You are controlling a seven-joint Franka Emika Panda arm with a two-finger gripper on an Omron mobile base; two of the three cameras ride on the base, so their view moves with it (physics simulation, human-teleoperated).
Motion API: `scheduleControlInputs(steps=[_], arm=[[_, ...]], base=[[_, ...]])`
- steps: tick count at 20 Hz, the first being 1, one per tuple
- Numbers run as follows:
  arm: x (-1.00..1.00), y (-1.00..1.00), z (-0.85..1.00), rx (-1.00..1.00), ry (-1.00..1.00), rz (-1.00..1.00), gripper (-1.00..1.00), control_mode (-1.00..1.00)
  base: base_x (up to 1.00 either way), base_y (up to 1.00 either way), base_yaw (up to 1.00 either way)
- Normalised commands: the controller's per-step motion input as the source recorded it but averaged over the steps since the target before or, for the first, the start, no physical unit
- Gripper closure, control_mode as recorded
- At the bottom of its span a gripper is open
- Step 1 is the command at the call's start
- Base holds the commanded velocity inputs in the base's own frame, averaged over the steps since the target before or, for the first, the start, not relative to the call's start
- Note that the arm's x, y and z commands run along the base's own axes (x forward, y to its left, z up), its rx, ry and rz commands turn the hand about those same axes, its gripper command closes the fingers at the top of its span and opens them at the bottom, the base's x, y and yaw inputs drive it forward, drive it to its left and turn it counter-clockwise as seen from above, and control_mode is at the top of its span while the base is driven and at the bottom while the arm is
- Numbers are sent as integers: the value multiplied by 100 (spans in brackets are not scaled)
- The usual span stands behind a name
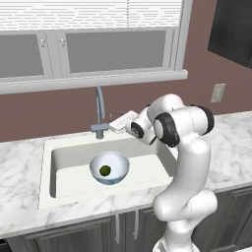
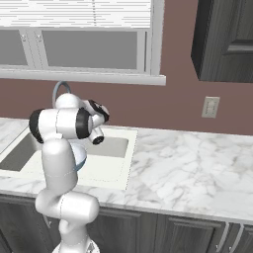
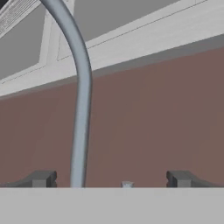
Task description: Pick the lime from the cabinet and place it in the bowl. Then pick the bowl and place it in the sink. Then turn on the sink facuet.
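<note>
Lime [image 1: 104, 170] in bowl [image 1: 118, 172], bowl in sink [image 1: 64, 167] at frame centre-left; hand [image 3: 111, 179] open, empty, facing faucet [image 1: 100, 110] stem

My white arm [image 2: 62, 148] is standing up in front of the sink [image 2: 106, 163] and bending over it. A bit of the pale blue bowl [image 2: 80, 157] is peeking out from behind my arm, inside the sink. The sink faucet [image 2: 61, 88] is curving up just behind my arm's top. The marble desk [image 2: 188, 168] is stretching off to the right. The dark cabinet [image 2: 225, 39] is hanging on the wall above it.
</note>
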Motion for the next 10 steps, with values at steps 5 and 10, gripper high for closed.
scheduleControlInputs(steps=[5, 10], arm=[[28, 19, -14, 0, 1, -8, -100, -100], [43, 20, -17, 0, 6, -13, -100, -100]], base=[[0, 0, 0], [0, 0, 0]])
